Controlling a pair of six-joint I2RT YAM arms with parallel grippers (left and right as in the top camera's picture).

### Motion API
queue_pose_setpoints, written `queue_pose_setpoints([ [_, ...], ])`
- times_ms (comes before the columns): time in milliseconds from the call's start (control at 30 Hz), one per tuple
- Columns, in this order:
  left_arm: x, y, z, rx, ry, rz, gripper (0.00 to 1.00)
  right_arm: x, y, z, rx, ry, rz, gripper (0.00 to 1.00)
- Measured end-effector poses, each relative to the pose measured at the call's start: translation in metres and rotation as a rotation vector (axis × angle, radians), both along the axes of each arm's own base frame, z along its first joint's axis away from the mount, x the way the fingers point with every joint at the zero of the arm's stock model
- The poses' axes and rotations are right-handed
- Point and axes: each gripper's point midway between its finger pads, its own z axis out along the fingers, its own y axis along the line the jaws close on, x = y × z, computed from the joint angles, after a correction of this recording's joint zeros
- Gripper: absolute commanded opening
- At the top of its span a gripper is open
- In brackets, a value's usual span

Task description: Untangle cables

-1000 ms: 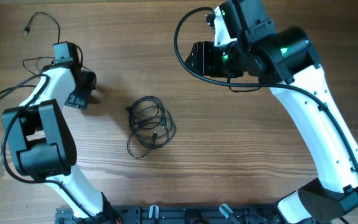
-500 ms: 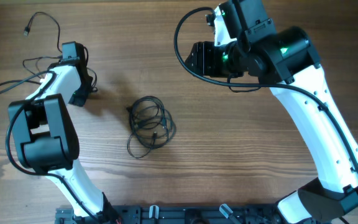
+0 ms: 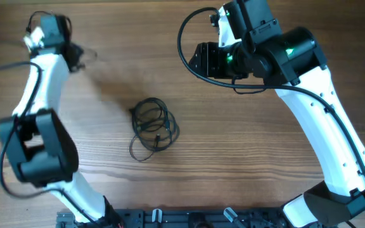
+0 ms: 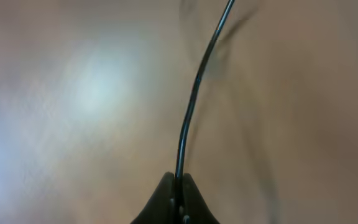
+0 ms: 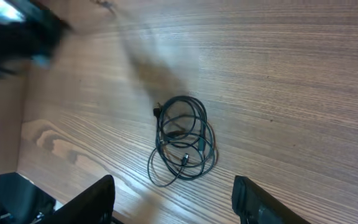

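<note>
**Left gripper sweeps to the far left corner, strand pinched**

Since half a second ago the left gripper [image 4: 179, 190] has swung from beside the middle of the table [image 3: 233, 145] up toward its far left corner. From overhead it shows only as a motion blur. In its own wrist view the two fingers are pressed together on a loose strand [image 4: 194, 93], a single thin black cord. The cord rises from the fingertips and curves out past the top edge. The surface behind it is too blurred to read.

The coiled bundle [image 3: 152, 126] of cables has not shifted. It lies flat on the wood near the table's centre, well apart from both grippers. The right gripper [image 5: 173, 182] hangs above the right half of the table, its camera looking down on the bundle. Its fingers are partly open and touch no cable.
</note>
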Motion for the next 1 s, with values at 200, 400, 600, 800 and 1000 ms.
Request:
queue_pose_setpoints([
  [200, 0.033, -0.113, 0.231, 0.224, -0.535, -0.546, 0.04, 0.002, 0.001, 0.001, 0.005, -0.009, 0.0, 0.62],
  [400, 0.009, -0.253, 0.28, 0.169, -0.745, -1.012, 0.04, 0.0, 0.0, -0.023, -0.024, 0.04, -0.001, 0.6],
  [600, 0.019, -0.245, 0.281, 0.143, -0.778, -1.0, 0.04, -0.001, -0.001, -0.033, -0.034, 0.057, -0.001, 0.57],
  [800, 0.095, -0.144, 0.205, 0.172, -0.693, -0.737, 0.04, -0.006, -0.004, -0.036, -0.049, 0.084, -0.001, 0.57],
  [1000, 0.096, 0.089, 0.115, 0.427, -0.457, -0.19, 1.0, -0.017, -0.01, -0.043, -0.078, 0.136, -0.001, 0.6],
])
